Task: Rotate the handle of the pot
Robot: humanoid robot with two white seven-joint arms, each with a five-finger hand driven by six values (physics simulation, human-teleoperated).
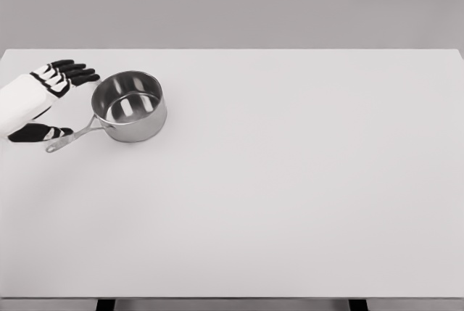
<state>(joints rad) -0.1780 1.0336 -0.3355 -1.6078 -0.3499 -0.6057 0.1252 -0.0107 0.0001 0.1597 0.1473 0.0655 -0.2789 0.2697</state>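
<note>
A stainless steel saucepan (130, 106) stands upright on the white table (290, 180), near its far left corner, its inside bare and shiny. Its long handle (72, 138) points toward the lower left. The left hand (45, 101) comes in from the left edge just beside the pot — fingers (72, 72) spread out and holding nothing, the thumb (40, 133) lying at the handle's end, though actual contact is hard to judge.

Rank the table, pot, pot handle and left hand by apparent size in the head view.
1. table
2. pot and left hand, too alike to separate
3. pot handle
</note>
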